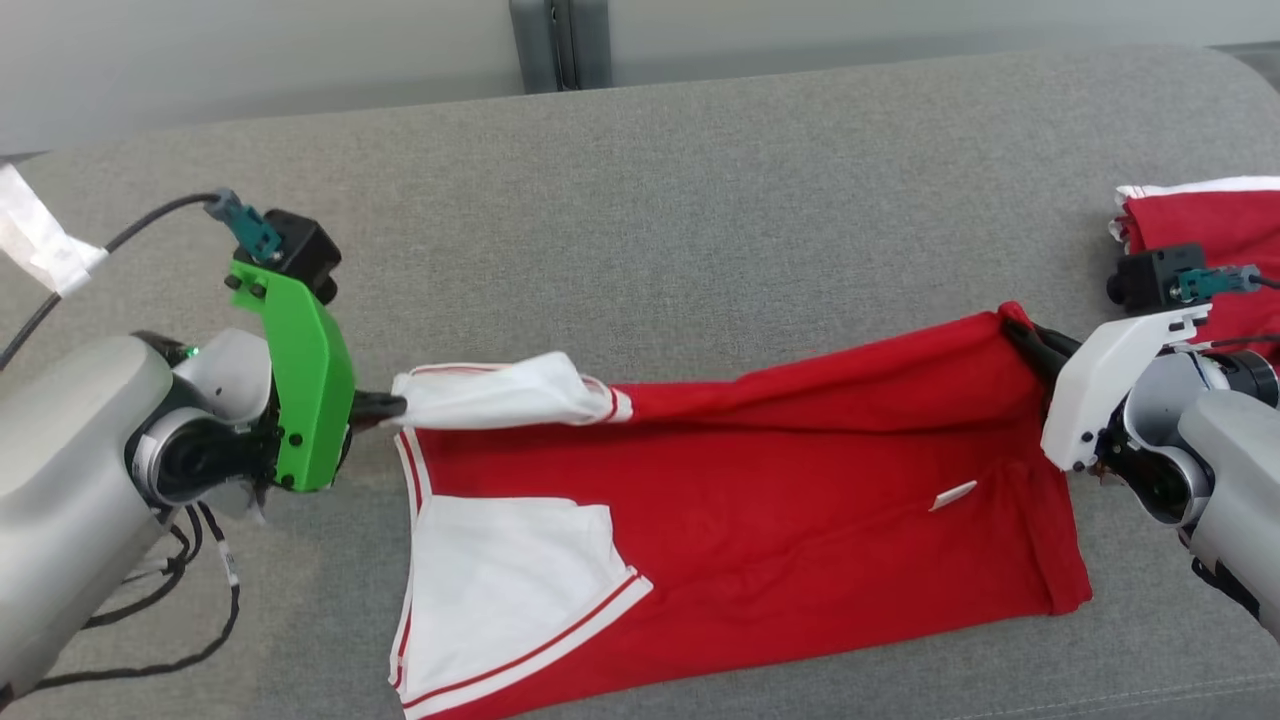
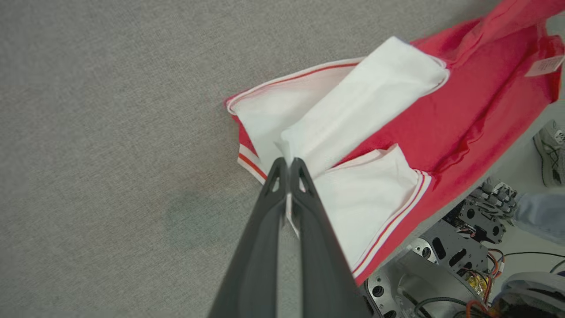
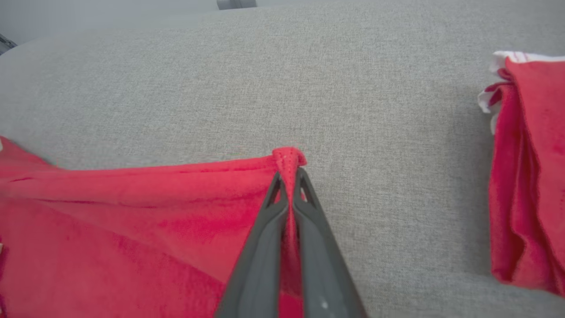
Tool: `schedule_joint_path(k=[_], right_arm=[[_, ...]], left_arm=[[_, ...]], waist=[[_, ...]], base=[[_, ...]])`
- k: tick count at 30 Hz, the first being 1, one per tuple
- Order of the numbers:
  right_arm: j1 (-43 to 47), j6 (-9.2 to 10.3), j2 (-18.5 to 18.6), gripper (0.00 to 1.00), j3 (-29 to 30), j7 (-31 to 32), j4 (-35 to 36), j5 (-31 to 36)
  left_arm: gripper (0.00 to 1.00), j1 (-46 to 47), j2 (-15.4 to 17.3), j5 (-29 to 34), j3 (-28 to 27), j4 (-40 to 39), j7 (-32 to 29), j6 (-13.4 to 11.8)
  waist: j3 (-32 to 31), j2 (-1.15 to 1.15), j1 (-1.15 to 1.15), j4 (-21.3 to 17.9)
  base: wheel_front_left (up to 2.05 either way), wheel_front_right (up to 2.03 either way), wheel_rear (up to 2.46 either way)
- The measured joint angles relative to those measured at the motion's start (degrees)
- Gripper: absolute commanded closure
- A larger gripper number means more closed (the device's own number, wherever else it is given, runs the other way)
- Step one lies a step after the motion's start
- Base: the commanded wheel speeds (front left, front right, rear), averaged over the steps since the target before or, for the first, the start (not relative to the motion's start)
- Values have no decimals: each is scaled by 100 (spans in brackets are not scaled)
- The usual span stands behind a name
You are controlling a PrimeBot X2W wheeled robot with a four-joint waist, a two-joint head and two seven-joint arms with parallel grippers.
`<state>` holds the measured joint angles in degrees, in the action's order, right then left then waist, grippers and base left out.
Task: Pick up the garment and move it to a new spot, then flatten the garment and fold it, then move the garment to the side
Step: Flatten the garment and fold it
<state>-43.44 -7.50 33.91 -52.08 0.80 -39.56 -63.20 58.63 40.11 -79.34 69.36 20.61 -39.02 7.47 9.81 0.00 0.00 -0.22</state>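
Pinching left: the left end effector (image 1: 385, 407) has its fingers pressed together on a white sleeve of the garment (image 1: 760, 480).
Right end effector (image 1: 1025, 335): jaws clamped tight on the garment's red hem corner.
Garment: red body with white sleeves, far edge pulled taut between the two grips, the rest lying on the grey padded surface (image 1: 700, 200).
Count, end effectors: two, and both are gripping cloth!
Count, garments: two. One is held, and a second folded garment (image 1: 1215, 240), red and white, sits apart at the right edge.
Count, tags: one white tag (image 1: 952, 495) on the red body.
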Motion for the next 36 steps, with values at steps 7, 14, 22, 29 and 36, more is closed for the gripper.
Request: schedule_joint_path(k=[7,14,22,29,36], right_arm=[[29,0,286,100,-436,278,244,-127],[-140,0,660,100,-969,544,559,-113],[-588,-2,727,100,-1211,165,345,113],[-604,-1,860,100,-1678,644,580,-211],[-605,-1,1139,100,-1927,1125,924,-461]], left_arm=[[100,-398,210,-298,101,-579,-338,-168],[100,-671,296,-561,165,-1005,-638,-400],[100,-755,365,-635,192,-1299,-817,-553],[100,-805,338,-693,205,-1379,-935,-599],[100,-957,374,-829,244,-1466,-1120,-653]], waist=[[-191,0,0,83],[-241,0,0,94],[-150,0,0,66],[-51,0,0,85],[-105,0,0,35]], base=[[0,0,0],[0,0,0],[0,0,0],[0,0,0],[0,0,0]])
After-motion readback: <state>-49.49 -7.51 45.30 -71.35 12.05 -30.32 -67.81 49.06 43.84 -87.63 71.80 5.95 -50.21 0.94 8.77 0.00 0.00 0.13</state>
